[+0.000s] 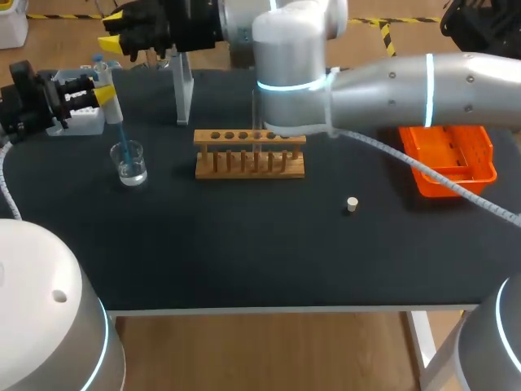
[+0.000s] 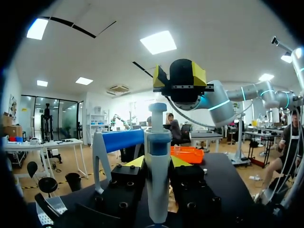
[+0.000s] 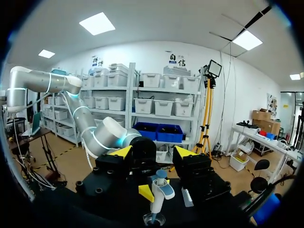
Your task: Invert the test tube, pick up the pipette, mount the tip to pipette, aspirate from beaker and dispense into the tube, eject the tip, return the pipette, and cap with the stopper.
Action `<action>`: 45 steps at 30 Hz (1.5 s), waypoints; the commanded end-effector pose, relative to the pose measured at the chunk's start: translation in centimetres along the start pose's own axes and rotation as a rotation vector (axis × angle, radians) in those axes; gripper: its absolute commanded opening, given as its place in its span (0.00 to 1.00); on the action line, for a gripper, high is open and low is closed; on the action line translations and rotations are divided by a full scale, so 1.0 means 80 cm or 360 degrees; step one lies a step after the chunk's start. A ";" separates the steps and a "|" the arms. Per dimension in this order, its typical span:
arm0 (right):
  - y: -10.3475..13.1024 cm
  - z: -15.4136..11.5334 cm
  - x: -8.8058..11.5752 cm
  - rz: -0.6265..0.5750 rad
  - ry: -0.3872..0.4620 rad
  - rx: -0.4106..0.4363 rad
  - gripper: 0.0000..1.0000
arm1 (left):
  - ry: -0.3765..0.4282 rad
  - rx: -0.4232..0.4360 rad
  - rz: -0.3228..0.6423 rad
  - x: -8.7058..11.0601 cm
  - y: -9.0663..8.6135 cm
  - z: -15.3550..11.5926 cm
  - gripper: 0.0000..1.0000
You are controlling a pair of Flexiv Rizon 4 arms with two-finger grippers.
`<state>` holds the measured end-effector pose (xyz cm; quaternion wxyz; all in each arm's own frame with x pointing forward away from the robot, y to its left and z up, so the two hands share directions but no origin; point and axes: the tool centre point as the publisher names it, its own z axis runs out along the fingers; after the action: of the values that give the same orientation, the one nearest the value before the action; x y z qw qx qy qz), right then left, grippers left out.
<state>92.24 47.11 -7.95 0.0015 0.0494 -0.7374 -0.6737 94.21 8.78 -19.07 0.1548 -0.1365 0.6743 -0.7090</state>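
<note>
Yellow tips of our left gripper (image 2: 157, 164) were closed on the pipette (image 2: 157, 183) from both sides, holding it upright near the desk's (image 1: 244, 244) far left corner. Its blue tip (image 1: 124, 138) ended inside the glass beaker (image 1: 129, 163), which stood near the left edge with clear liquid in it. Our right arm (image 1: 407, 85) crossed above the far edge, and our right gripper (image 1: 116, 32) hung beyond the pipette and higher than it, fingers well apart with nothing between them. The wooden rack (image 1: 250, 155) stood near the middle of the far edge, partly behind that arm. The stopper (image 1: 352, 204) lay alone toward the desk's middle. The orange box (image 1: 452, 155) sat by the right edge.
</note>
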 end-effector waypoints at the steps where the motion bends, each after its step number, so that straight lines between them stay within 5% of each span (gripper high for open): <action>1: 0.013 -0.067 0.016 -0.0019 0.0008 0.0041 1.00 | 0.0002 0.0000 -0.0001 0.000 -0.001 -0.001 0.00; 10: 0.013 -0.163 0.033 -0.0096 0.0026 0.0124 1.00 | 0.0002 0.0000 -0.0001 0.000 -0.001 -0.001 0.00; 24: -0.031 -0.285 0.034 -0.0157 -0.0007 0.0224 1.00 | 0.0002 0.0000 -0.0001 0.000 -0.001 -0.001 0.00; 35: -0.083 -0.341 0.019 -0.0131 0.0050 0.0251 1.00 | 0.0002 0.0000 -0.0001 0.000 -0.001 -0.001 0.00; 45: -0.138 -0.352 0.012 -0.0083 0.0094 0.0288 1.00 | 0.0002 0.0000 -0.0001 0.000 -0.001 -0.001 0.00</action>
<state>93.47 18.10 -15.63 -0.0032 0.0854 -0.7957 -0.5996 94.20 8.79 -19.06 0.1548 -0.1366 0.6744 -0.7090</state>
